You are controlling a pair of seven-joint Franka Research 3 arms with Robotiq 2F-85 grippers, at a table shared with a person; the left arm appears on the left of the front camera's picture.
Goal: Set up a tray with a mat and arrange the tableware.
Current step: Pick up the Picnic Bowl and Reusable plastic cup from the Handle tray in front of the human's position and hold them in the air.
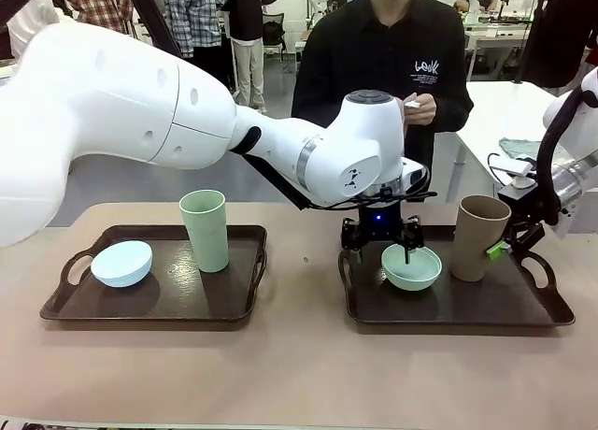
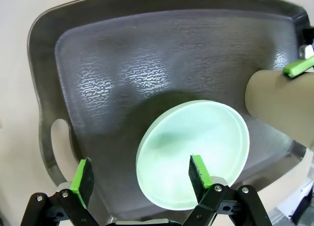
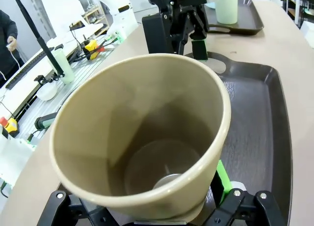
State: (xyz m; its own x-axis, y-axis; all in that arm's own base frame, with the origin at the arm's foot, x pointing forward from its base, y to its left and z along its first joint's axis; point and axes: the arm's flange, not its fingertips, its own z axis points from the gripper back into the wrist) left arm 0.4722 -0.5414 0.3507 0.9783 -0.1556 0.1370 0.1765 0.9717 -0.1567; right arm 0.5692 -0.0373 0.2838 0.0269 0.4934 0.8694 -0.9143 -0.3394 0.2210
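A smooth tan desk [image 1: 299,374] carries two dark brown plastic trays with grained floors and cut-out handles.

On the right tray [image 2: 147,64], the left pincer [image 2: 141,172] hangs wide open over the round, matte mint green bowl [image 2: 196,147]. It straddles the bowl's rim, one green pad inside and one outside, and grips nothing. The bowl sits mouth up.

Just beside it stands the brown-tan cup [image 3: 147,113], tapered and handleless, with its long axis upright and mouth up. The right pincer [image 3: 144,206] is spread to its widest around the cup. One pad lies against the wall, but whether it squeezes I cannot tell.

On the left tray [image 1: 168,290] the pale blue bowl [image 1: 121,263] sits near the upright light green cup [image 1: 205,230].

Beyond the desk stands a person [image 1: 383,65] in black.
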